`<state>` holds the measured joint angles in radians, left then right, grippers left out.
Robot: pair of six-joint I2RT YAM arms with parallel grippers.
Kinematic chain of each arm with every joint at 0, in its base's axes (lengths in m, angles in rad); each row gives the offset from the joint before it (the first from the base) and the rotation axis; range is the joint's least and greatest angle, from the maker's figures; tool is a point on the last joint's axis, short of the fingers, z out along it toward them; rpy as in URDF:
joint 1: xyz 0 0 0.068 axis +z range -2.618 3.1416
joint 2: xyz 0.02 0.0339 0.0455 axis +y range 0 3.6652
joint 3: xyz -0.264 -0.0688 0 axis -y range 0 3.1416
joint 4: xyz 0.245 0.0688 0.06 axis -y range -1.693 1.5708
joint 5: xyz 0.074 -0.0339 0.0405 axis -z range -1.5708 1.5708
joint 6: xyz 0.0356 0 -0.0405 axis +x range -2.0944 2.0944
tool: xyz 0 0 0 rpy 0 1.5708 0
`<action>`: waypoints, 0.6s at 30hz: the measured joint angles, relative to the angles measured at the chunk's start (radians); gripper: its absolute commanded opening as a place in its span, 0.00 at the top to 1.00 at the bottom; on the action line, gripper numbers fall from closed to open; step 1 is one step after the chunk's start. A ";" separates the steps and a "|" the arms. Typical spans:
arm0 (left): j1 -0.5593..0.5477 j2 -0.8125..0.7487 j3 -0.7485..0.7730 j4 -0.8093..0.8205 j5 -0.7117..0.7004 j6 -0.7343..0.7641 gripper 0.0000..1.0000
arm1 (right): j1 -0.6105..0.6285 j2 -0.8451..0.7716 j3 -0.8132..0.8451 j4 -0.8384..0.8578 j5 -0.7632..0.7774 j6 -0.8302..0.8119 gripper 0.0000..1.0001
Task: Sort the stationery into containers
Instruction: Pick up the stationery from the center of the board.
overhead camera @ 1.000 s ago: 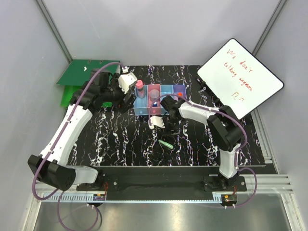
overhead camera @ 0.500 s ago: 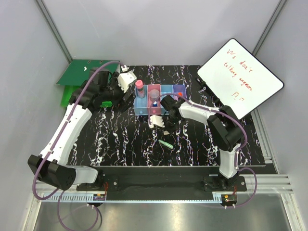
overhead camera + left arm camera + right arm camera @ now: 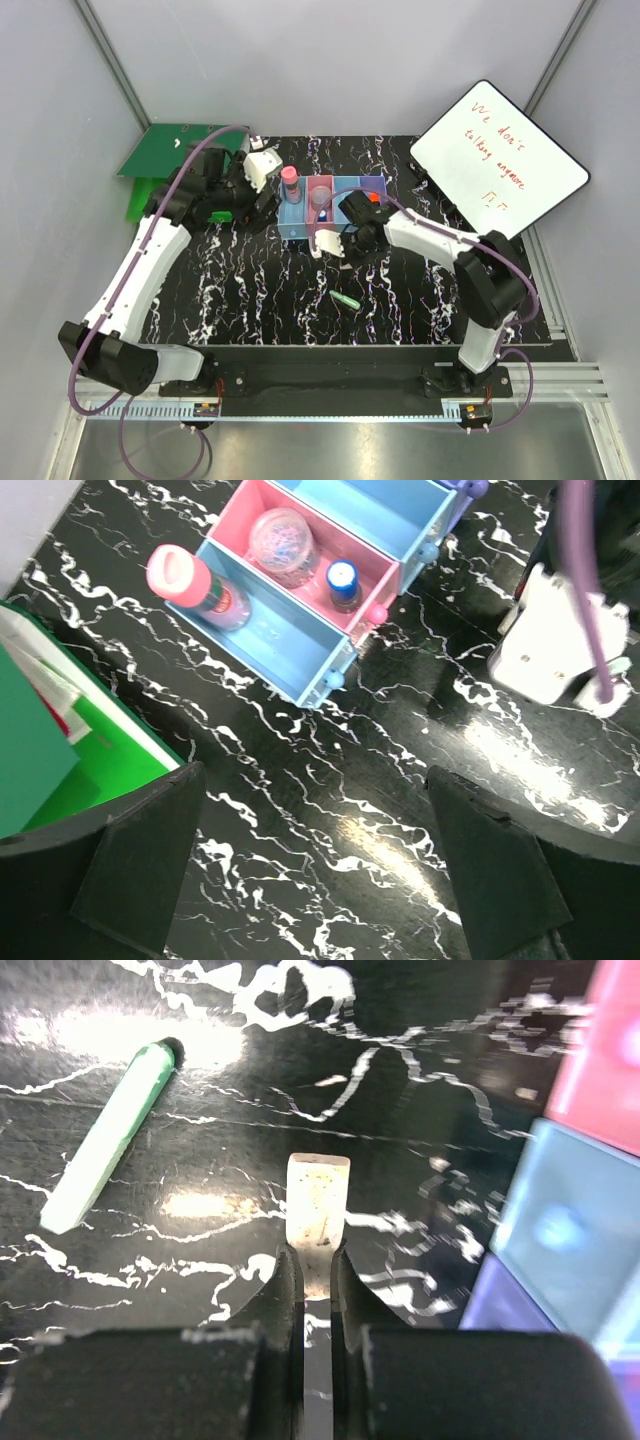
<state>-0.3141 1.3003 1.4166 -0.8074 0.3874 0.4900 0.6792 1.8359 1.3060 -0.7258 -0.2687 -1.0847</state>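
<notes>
Marbled black tabletop (image 3: 250, 300); right gripper (image 3: 317, 1265) pinches flat beige slab (image 3: 318, 1200).

Table (image 3: 240, 290) black, white veining; bins (image 3: 293, 231) blue, pink, blue, purple; stick (image 3: 105, 1140) green; piece (image 3: 318, 1200) beige; tube cap (image 3: 170, 570) pink

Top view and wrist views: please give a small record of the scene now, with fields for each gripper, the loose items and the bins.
right gripper: shut on beige piece
left gripper: open, empty, above table beside bins
green piece: lying on table, outside bins
left blue bin: pink-capped tube
pink bin: clear round piece, blue-capped piece
</notes>
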 measured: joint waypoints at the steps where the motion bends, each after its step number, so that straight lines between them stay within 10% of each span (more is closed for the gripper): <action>1: 0.000 0.000 -0.003 0.000 0.004 -0.003 0.01 | 0.000 -0.023 -0.004 0.003 0.001 0.006 1.00; 18: 0.009 0.223 -0.003 0.022 0.288 -0.167 0.03 | 0.000 -0.254 -0.064 0.110 0.131 0.084 1.00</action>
<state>-0.3050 1.5230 1.4132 -0.7853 0.6754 0.3225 0.6796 1.5822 1.2419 -0.6159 -0.1375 -1.0004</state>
